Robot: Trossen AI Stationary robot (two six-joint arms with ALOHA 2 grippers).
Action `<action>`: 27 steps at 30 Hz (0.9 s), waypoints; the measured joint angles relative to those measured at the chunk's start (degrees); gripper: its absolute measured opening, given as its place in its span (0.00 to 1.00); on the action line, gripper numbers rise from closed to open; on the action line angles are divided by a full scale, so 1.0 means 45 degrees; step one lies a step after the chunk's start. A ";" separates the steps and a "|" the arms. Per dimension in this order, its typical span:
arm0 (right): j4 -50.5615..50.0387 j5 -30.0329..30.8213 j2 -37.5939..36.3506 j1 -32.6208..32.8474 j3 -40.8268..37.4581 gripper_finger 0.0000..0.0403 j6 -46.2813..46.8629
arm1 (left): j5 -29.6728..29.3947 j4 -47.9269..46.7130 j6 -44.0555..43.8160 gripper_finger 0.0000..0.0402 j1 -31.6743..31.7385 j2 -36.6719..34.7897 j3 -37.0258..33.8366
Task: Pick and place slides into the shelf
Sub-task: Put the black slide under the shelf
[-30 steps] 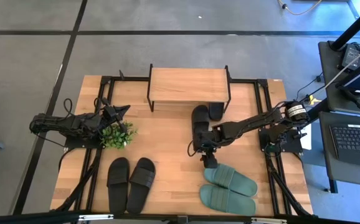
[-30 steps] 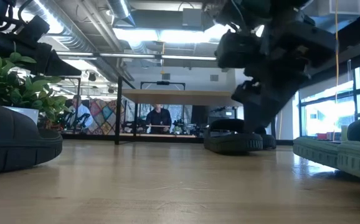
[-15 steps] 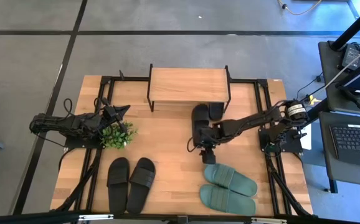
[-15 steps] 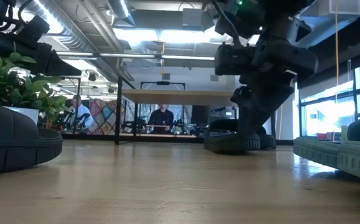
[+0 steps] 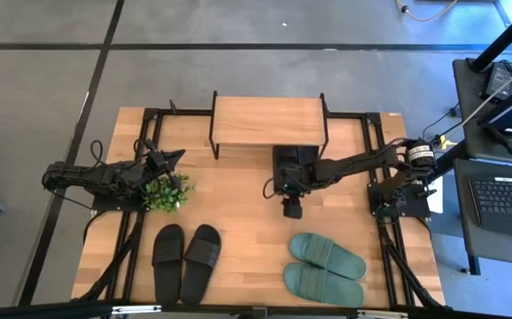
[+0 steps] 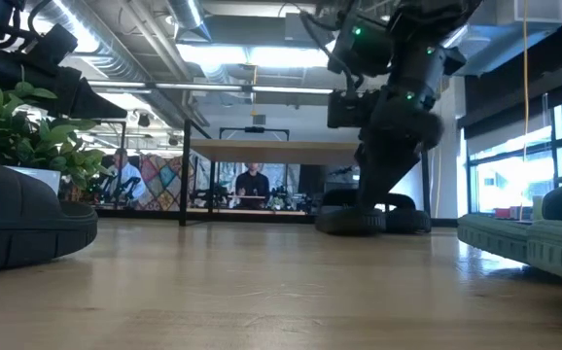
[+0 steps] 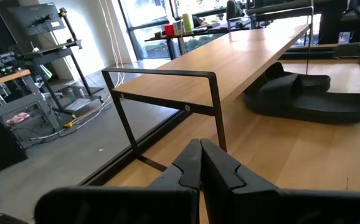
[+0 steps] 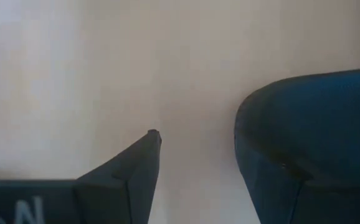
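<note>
The shelf [image 5: 267, 120] stands at the table's far middle. Two black slides [image 5: 283, 163] [image 5: 306, 158] lie on the table with their far ends under the shelf's plank; the low view shows them too [image 6: 364, 220]. My right gripper [image 5: 287, 188] is open and low over the left one's near end [image 8: 304, 137]. Another black pair [image 5: 185, 257] and the green pair [image 5: 327, 266] rest flat near the table's near edge. My left gripper [image 7: 200, 163] is shut and waits at the table's left [image 5: 169, 159]. My right gripper comes from above, slanting toward the shelf, at the black slide's rounded near end [image 8: 273, 149]. That end lies against one finger, which it mostly hides. The other finger [image 8: 136, 168] stands free over bare table. The slide lies flat on the table.
A small green plant [image 5: 167, 190] stands just beside my left gripper. Bare wood lies between the shelf and the two pairs at the near edge. Black frame rails run along the table's left and right sides. People show in the room beyond the table [image 6: 252, 183].
My right gripper has moved toward the table's far edge, toward the shelf. The black slide in front of it has slid along the table the same way, and its far end now lies under the plank.
</note>
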 joint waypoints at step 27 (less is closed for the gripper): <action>0.0695 0.1870 0.1575 -0.1072 0.0019 0.53 -0.0648 | -0.0194 -0.0005 0.0010 0.00 0.0001 0.0000 -0.0004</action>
